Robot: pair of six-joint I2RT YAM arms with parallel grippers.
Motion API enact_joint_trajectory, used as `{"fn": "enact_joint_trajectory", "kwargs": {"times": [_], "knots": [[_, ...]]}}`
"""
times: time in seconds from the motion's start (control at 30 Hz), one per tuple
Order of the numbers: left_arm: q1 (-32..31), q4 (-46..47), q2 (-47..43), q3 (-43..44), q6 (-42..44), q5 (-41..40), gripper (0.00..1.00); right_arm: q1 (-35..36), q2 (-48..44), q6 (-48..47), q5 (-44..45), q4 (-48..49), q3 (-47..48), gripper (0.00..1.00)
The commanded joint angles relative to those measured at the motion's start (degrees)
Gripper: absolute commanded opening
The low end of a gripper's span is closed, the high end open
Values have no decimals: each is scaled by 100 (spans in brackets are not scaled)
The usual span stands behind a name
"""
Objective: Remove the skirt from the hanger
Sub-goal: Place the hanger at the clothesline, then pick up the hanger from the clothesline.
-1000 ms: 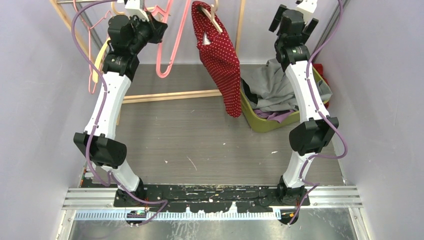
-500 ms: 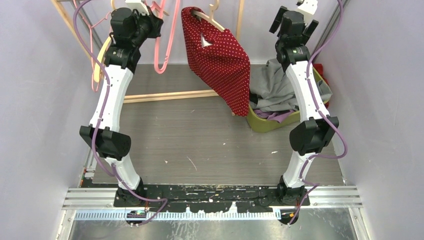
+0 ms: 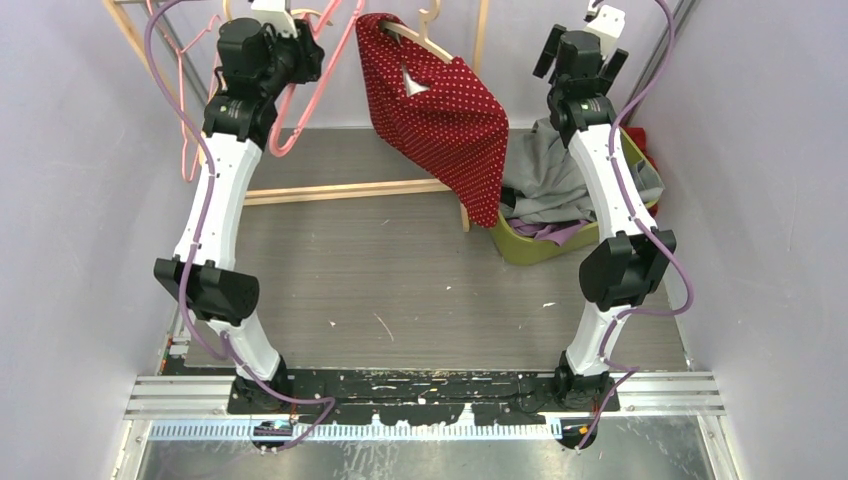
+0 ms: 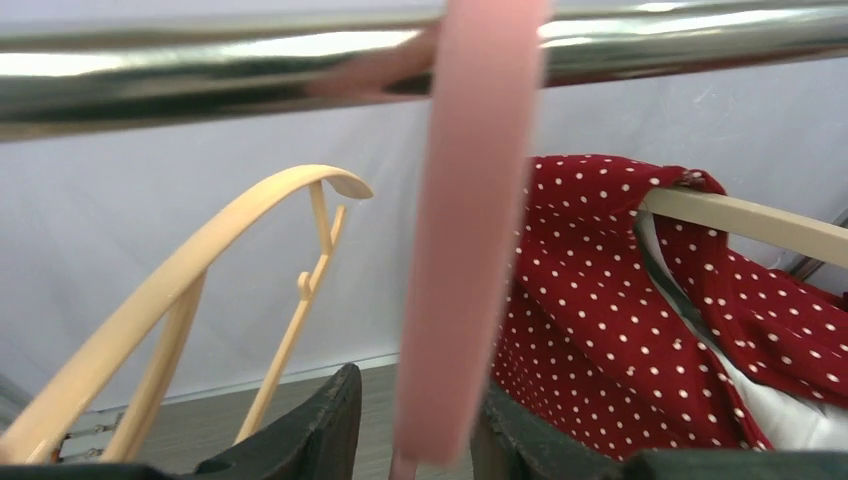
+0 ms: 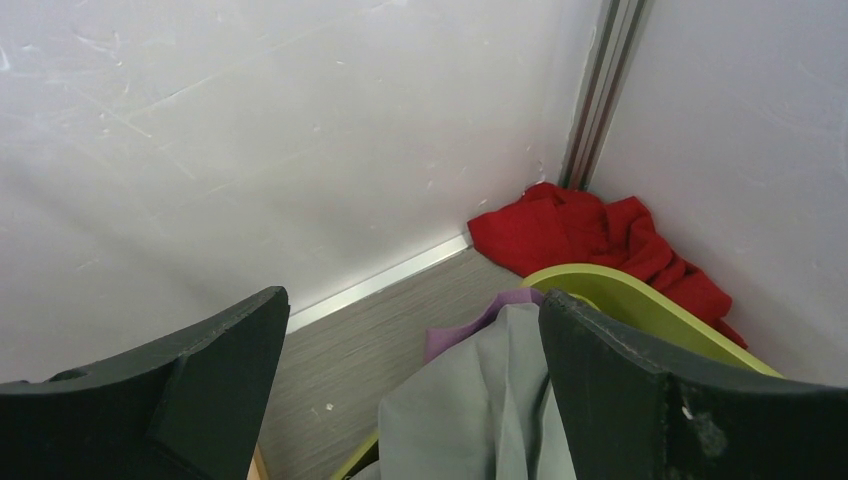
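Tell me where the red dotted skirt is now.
In the top view, the skirt hangs at back centre on its wooden hanger, between the pink hanger on the left and the green bin.

Your left end effector (image 4: 412, 425) has let go. A second ago it was clamped shut; now its jaws stand partly apart with the pink hanger (image 4: 460, 260) running between them. The hanger seems to sit loose there, though the wrist view is too close to be sure. The left arm (image 3: 215, 200) has shifted its wrist only a little, and the pink hanger's lower loop has swung over to the left. The skirt (image 3: 440, 110) has turned from edge-on to broadside. Its hem has drifted right and up, to the left rim of the green bin (image 3: 530, 248).
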Motion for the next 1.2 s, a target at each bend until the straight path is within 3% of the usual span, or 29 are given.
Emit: {"fn": "enact_joint_trajectory", "kwargs": {"times": [0.0,0.1,0.37,0.6,0.77,0.97,1.17], "knots": [[40,171,-689,-23,142,31,46,-19,-331,128,-123,147,-8,100],[40,188,-1080,-231,109,126,48,-24,-415,143,-147,109,-70,100],[41,36,-2470,-1161,175,-43,65,17,-680,454,-625,-211,-361,100],[15,-339,-3347,-1793,-13,113,68,482,-927,548,-1125,-449,-808,99],[-421,-378,-3320,-1662,-723,770,60,1289,-1112,454,-1131,-435,-1129,98],[-1273,-366,-2870,-1202,-1089,705,56,2053,-1386,569,-1057,-642,-1365,98],[-1629,-117,-2445,-1238,-1221,606,55,2417,-1701,589,-847,-842,-1690,98]]}}
